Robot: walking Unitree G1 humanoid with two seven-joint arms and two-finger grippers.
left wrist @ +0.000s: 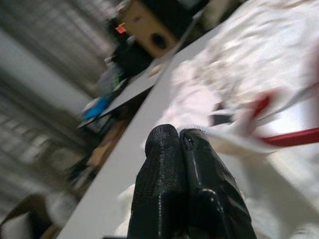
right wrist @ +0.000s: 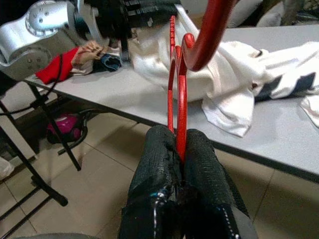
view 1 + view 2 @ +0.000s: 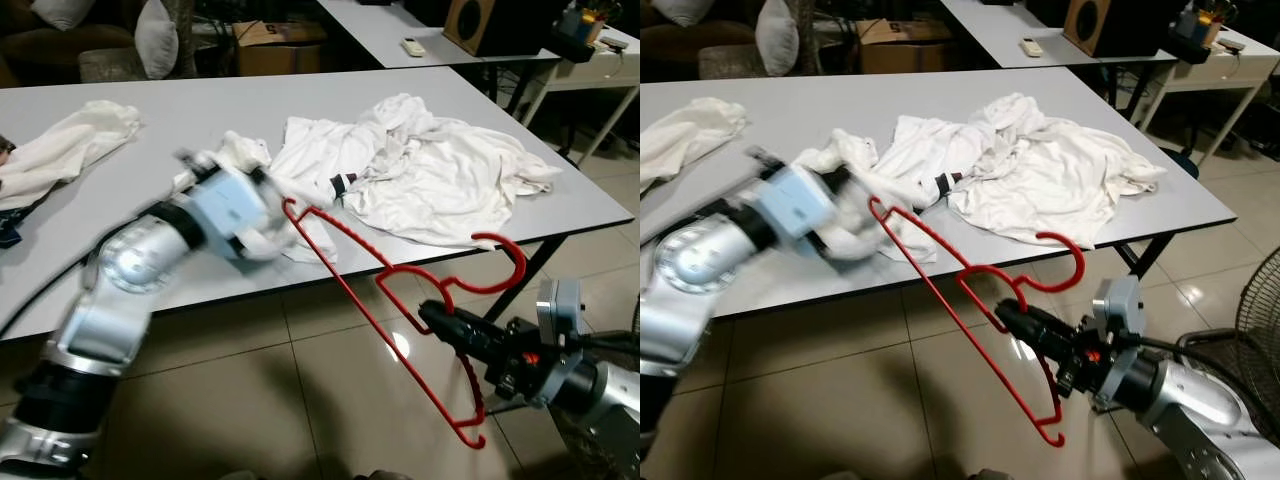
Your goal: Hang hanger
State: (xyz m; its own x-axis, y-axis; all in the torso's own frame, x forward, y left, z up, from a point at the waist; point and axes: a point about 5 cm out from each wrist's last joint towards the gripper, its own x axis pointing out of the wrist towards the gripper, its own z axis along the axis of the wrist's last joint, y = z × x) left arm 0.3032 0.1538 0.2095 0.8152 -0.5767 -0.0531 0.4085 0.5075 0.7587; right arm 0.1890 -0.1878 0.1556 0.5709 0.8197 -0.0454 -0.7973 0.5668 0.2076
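A red plastic hanger point(image 3: 497, 239) hangs tilted over the tiled floor, in front of the grey table point(image 3: 180, 115). My right gripper point(image 3: 432, 313) is shut on it just below the hook, and the red neck point(image 2: 178, 104) runs up from between its pads. The hanger's far shoulder reaches the table's front edge, beside a crumpled white shirt point(image 3: 440, 175). My left gripper point(image 3: 262, 238), blurred by motion, sits at that edge by the shirt's near fold. Its fingers point(image 1: 164, 149) are pressed together, with a thin strip of white cloth at their tips.
A second white cloth point(image 3: 70, 140) lies at the table's left end. Behind stand a cardboard box point(image 3: 280, 45), another table point(image 3: 400, 30) and a speaker point(image 3: 480, 20). A floor fan point(image 3: 1260, 340) stands at the right. Open tiled floor point(image 3: 260, 390) lies below the hanger.
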